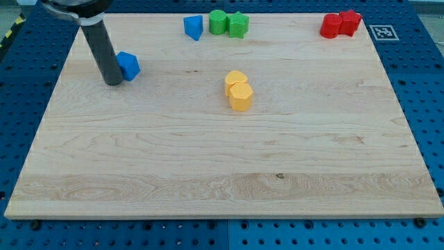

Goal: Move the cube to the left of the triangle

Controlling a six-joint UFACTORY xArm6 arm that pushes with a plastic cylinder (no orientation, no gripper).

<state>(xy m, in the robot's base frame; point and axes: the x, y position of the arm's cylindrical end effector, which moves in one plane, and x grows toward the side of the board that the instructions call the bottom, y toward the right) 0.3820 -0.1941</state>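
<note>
My tip [112, 82] stands near the board's [208, 173] left edge, touching the left side of the blue cube [128, 65]; it is a bare rod with no fingers to spread or close. Bare wood lies between the cube and the blue triangle [193, 27] at the top edge. Just right of the triangle sit two green blocks [228, 23], touching. Two yellow blocks [238, 90] stand mid-board, pressed together. Two red blocks [340, 24] crowd the top right corner. The lower half lies open.

My tip [112, 82] touching blue cube [128, 65] on its left; blue triangle [193, 28] sitting near board [208, 167] top, w/ green [229, 23], red [341, 24], yellow [238, 90] pairs.
</note>
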